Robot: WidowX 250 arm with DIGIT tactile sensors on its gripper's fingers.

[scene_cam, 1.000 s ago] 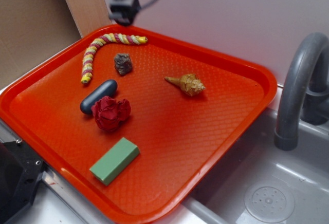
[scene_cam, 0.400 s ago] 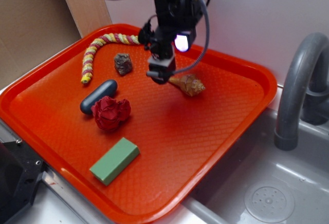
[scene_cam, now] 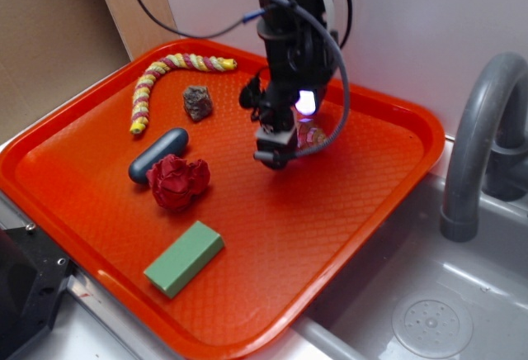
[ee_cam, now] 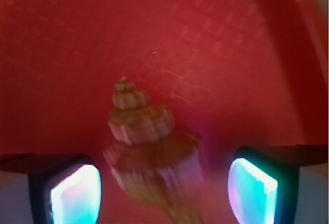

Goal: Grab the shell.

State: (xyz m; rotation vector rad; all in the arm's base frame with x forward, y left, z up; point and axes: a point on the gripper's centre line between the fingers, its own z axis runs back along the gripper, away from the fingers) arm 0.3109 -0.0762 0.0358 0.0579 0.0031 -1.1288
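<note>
The shell (ee_cam: 151, 147), tan, ridged and stepped in knobbly tiers, lies on the red waffle-textured tray (scene_cam: 363, 203), its long axis running up the wrist view between the gripper (scene_cam: 276, 155) fingers (ee_cam: 74, 193), jaws spread and apart from it on both sides. The arm hides most of the shell from outside. A grey rock (scene_cam: 197, 102), striped rope (scene_cam: 169, 75), dark capsule (scene_cam: 157, 154), crumpled red cloth (scene_cam: 178, 182) and green block (scene_cam: 184, 258) lie well apart from the shell.
</note>
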